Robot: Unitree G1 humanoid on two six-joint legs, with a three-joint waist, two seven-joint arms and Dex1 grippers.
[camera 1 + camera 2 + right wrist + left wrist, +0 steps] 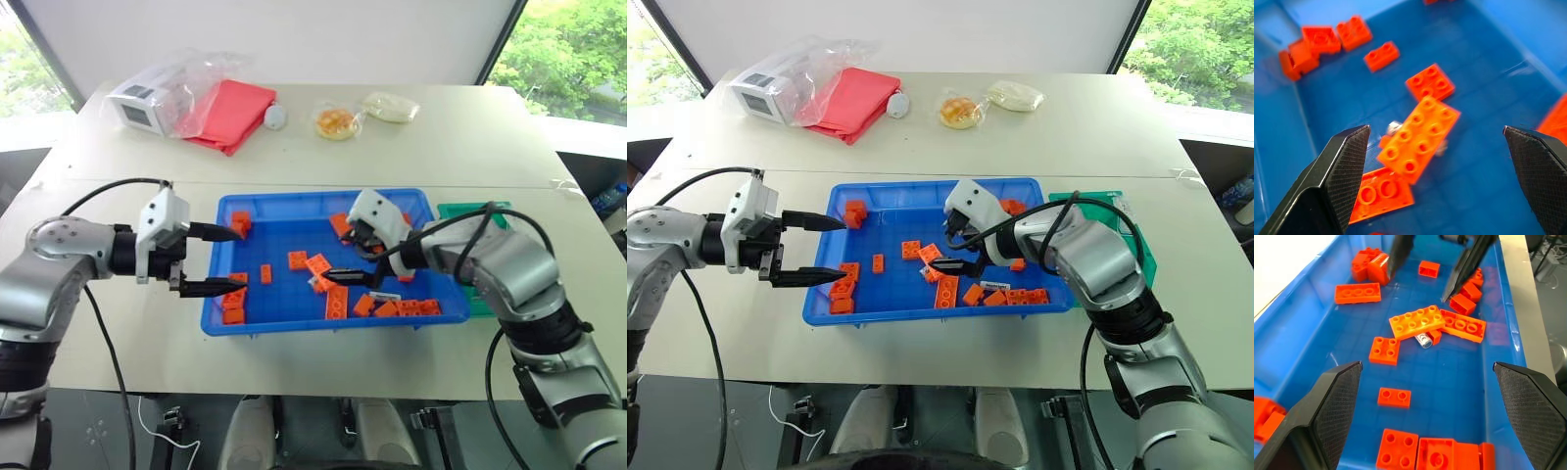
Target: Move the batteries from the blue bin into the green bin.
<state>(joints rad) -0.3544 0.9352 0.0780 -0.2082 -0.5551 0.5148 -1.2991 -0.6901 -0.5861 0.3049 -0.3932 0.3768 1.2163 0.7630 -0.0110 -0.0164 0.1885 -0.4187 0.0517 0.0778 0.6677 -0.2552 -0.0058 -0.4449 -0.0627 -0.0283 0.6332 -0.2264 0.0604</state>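
Over the blue bin [294, 323], both grippers spread wide and empty: right gripper [355, 257] above an orange brick [1419, 139] covering a battery [1423, 340], left gripper [238, 259] at its left edge.

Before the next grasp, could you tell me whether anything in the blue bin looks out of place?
Yes: a battery lies mostly hidden under a large orange brick in the blue bin, its silvery end poking out.

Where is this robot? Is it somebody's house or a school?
Probably an office or a lab room, not a house. A big plain white table stands by windows with green trees outside, and a sorting job is set out on it: a blue bin of orange bricks.
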